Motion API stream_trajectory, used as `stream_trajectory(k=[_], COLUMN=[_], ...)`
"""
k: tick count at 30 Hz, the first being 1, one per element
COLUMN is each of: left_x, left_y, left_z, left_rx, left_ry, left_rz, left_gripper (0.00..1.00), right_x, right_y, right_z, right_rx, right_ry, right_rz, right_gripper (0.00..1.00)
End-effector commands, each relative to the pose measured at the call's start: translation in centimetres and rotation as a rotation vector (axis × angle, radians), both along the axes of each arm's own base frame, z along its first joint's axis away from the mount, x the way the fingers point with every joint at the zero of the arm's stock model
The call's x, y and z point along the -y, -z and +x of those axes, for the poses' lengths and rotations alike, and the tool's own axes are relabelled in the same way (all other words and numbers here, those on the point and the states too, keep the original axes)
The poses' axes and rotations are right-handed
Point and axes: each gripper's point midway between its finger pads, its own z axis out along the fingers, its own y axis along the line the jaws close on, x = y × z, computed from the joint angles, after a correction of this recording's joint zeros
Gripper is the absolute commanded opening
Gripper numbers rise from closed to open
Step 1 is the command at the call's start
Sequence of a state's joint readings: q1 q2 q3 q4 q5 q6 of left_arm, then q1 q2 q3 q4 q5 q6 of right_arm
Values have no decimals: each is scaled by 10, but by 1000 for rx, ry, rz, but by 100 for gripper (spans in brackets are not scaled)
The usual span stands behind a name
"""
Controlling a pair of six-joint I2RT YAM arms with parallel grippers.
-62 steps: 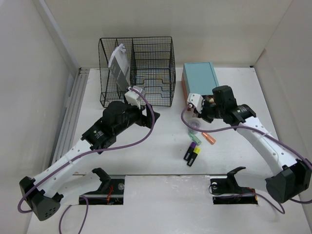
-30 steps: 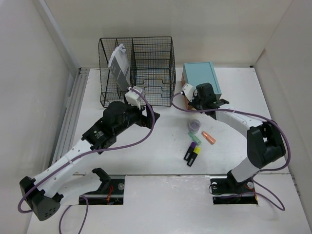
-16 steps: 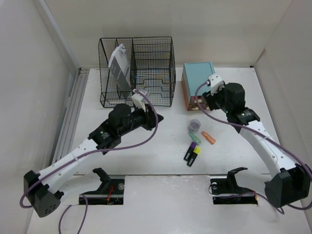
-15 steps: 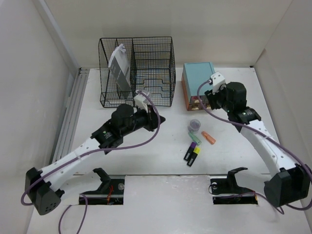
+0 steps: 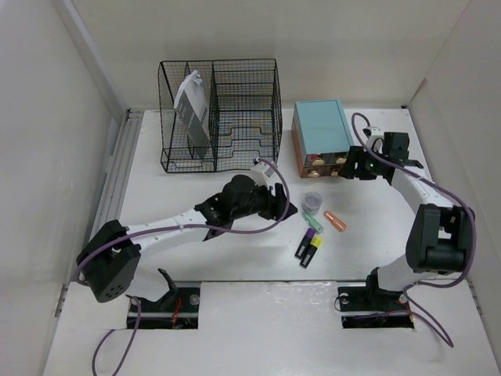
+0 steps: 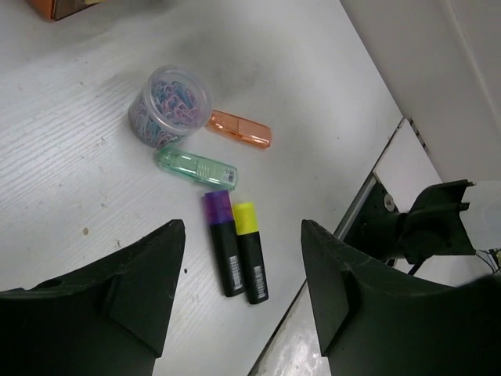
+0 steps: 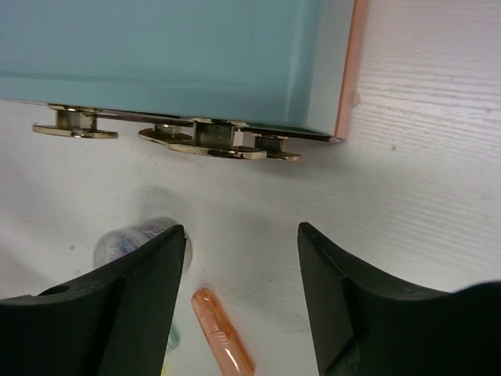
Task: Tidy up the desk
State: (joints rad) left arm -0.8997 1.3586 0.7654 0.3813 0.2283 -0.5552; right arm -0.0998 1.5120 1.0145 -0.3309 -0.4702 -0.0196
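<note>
While left hand (image 6: 241, 227) and right hand (image 7: 239, 231) gape empty | desk (image 5: 258, 258) matte white, scuffed | grey ribbed rail (image 5: 113, 180)

I saw the desk (image 5: 258, 258) as matte white with faint grey scuffs, and its ribbed rail (image 5: 116, 188) was grey. The wire-mesh rack (image 5: 243, 102) was black. The drawer box (image 5: 321, 125) was teal with an orange edge and brass-coloured handles (image 7: 211, 145). The clear jar (image 6: 168, 106) showed pink, blue and purple clips. Beside it lay an orange marker (image 6: 239, 129), a translucent green marker (image 6: 196, 166), and two black ones with a purple cap (image 6: 218, 207) and a yellow cap (image 6: 244, 218).
</note>
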Motion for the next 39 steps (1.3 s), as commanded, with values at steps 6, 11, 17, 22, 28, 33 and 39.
stream_trajectory(k=[6, 11, 17, 22, 28, 33, 39], left_x=[17, 15, 11, 7, 8, 17, 34], left_y=[-26, -23, -26, -16, -8, -8, -1], left_z=[5, 6, 2, 1, 2, 9, 10], left_rx=[64, 65, 71, 61, 41, 48, 52], left_ry=[13, 4, 4, -6, -9, -6, 29], left_rz=[-102, -99, -107, -88, -77, -73, -50], left_gripper=[58, 58, 58, 58, 58, 58, 58], right_x=[-21, -9, -6, -6, -13, -18, -17], right_y=[-43, -38, -40, -38, -32, -10, 10], right_z=[36, 55, 69, 69, 42, 2, -34], right_rx=[95, 85, 119, 127, 116, 10, -62], right_ry=[-2, 75, 112, 112, 64, 5, -46], right_rz=[231, 233, 248, 248, 242, 203, 163], right_gripper=[66, 66, 61, 39, 34, 34, 34])
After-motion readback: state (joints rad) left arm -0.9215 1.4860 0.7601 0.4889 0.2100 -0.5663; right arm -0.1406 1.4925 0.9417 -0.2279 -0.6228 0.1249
